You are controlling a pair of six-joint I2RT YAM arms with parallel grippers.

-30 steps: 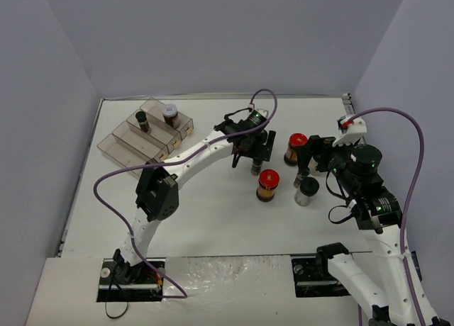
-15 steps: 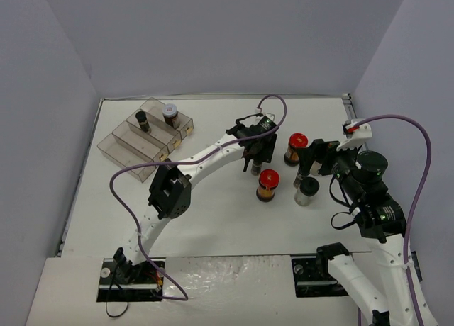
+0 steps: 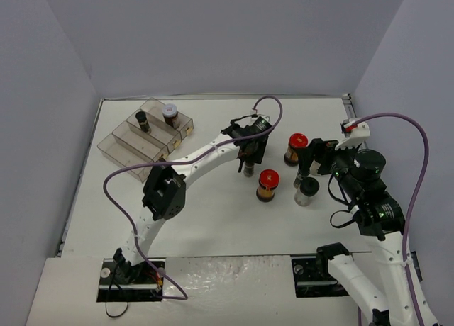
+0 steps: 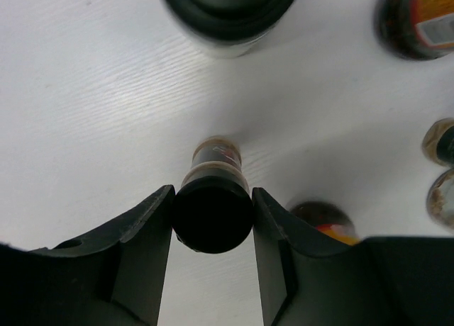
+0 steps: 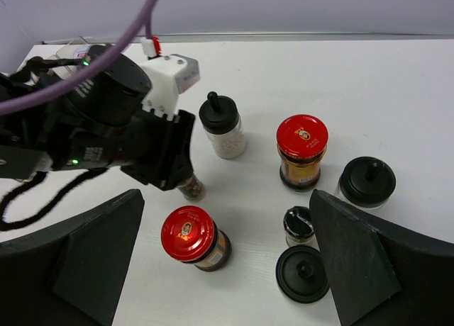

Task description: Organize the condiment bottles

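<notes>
The left gripper (image 3: 250, 161) is clamped on the black cap of a small brown-filled bottle (image 4: 213, 209). The bottle stands upright between its fingers, and its base seems to be on the table (image 3: 213, 223); no lift can be made out.

Just past the fingertips stands a white-filled bottle (image 5: 222, 127) with a black cap. Close beside the gripper is a near red-lidded jar (image 5: 190, 237). A far red-lidded jar (image 5: 301, 150) sits further off on that same side.

Beyond those, the right gripper (image 5: 225, 198) hovers with its jaws spread wide and holds nothing. Grouped beneath it are a wide black-lidded jar (image 5: 367, 182), a small black-capped bottle (image 5: 299, 225) and a flat black-lidded jar (image 5: 303, 271).

Well apart from the left gripper, on the opposite side from that cluster, is the clear tray (image 3: 120, 147). It holds a dark-capped bottle (image 3: 142, 120) and a pale-lidded bottle (image 3: 169, 113) in neighbouring compartments.

Count:
- Nine bottles in all: six with black caps, two with red lids, one with a pale lid
- Two in the tray, seven out on the table
- One tray

By my reading the job is at an early stage: two bottles are stowed, a third is gripped and ready to carry over, and six wait untouched
</notes>
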